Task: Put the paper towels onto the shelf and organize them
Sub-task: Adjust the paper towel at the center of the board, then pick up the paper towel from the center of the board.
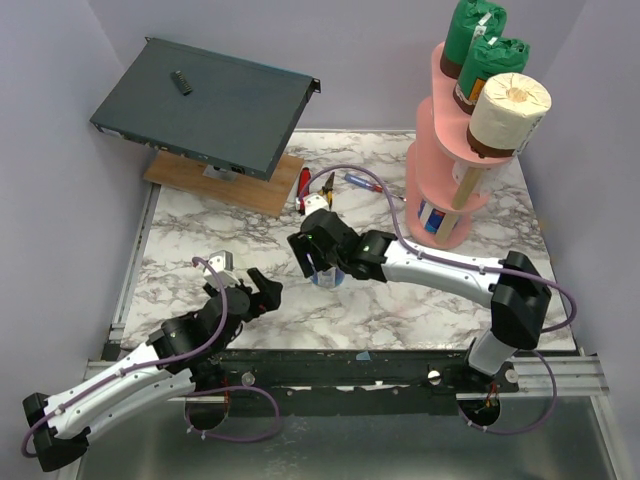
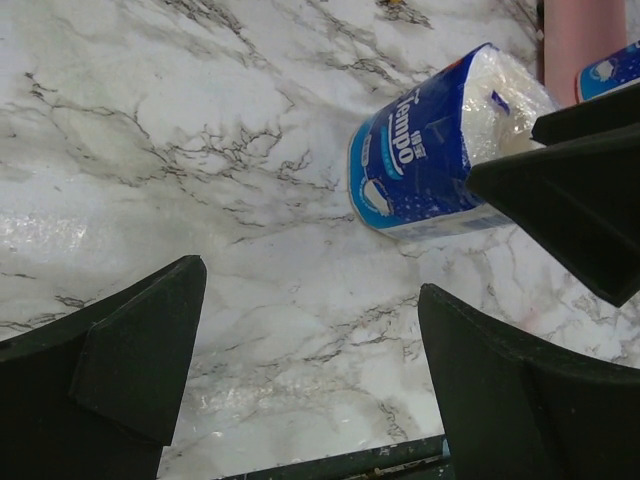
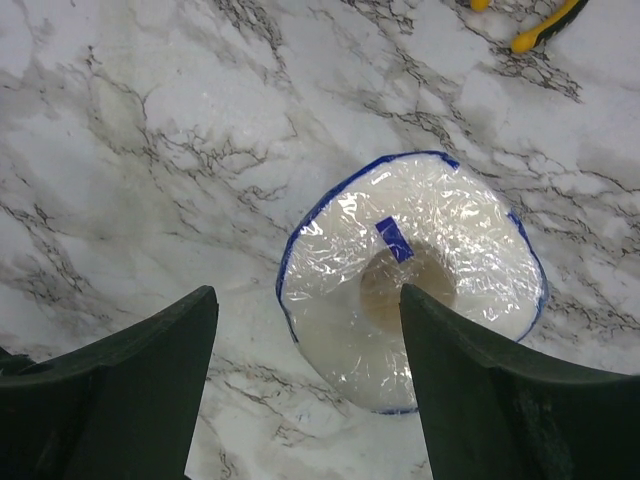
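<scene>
My right fingers [image 3: 140, 380] hung parted straight above the blue-wrapped roll [image 3: 420, 225], which stood on end on the counter [image 3: 150, 120], while my left fingers [image 2: 140, 350], also parted, sat farther off.

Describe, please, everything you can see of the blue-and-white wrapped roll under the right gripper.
The blue-and-white wrapped roll is a squat cylinder of white paper sealed in glossy clear film, its side printed blue with white "Tempo" lettering. A small blue tab sits by the hollow core on its top end. It stands upright on the marble table. The open right gripper hangs above, one finger over the core; contact cannot be told.
</scene>
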{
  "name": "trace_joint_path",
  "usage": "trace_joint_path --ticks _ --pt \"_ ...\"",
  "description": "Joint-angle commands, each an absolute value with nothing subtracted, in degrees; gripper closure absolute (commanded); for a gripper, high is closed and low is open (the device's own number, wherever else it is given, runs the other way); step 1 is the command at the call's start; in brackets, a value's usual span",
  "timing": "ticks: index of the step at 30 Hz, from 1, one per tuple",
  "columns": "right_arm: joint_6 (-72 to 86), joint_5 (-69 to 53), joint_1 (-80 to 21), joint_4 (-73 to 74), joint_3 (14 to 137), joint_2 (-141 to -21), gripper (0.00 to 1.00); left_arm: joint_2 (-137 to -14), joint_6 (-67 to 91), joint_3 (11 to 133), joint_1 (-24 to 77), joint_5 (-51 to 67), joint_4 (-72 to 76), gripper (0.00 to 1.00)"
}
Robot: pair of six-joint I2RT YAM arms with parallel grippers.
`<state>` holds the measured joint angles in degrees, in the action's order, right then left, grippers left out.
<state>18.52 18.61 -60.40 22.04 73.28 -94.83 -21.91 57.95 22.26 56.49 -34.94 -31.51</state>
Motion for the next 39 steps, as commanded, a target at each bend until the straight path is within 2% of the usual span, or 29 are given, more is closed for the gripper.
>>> trace_joint_path --ticks 1,9,15,27,39 --pt "16.8 20.6 -60.8 22.5 76.5 -98.0 0.24 -20.6 58.6 21.8 56.8 -34.6 -33.2 0.09" --pt "17.5 21.6 -60.8 23.7 77.3 -101.7 0.26 -17.3 58.1 20.6 56.8 -34.9 -35.0 0.09" --pt "18.1 23.8 -60.8 25.9 78.5 -104.2 0.35 -15.2 58.0 19.6 56.8 -34.7 -34.9 0.1" --pt "18.7 26.7 -60.8 30.2 80.9 -107.2 0.43 -16.3 58.0 19.7 56.8 -33.8 -34.3 0.11" --pt "18.5 27.3 -60.8 30.0 79.7 -105.4 0.65 -17.8 57.8 20.6 56.8 -33.2 -33.9 0.12"
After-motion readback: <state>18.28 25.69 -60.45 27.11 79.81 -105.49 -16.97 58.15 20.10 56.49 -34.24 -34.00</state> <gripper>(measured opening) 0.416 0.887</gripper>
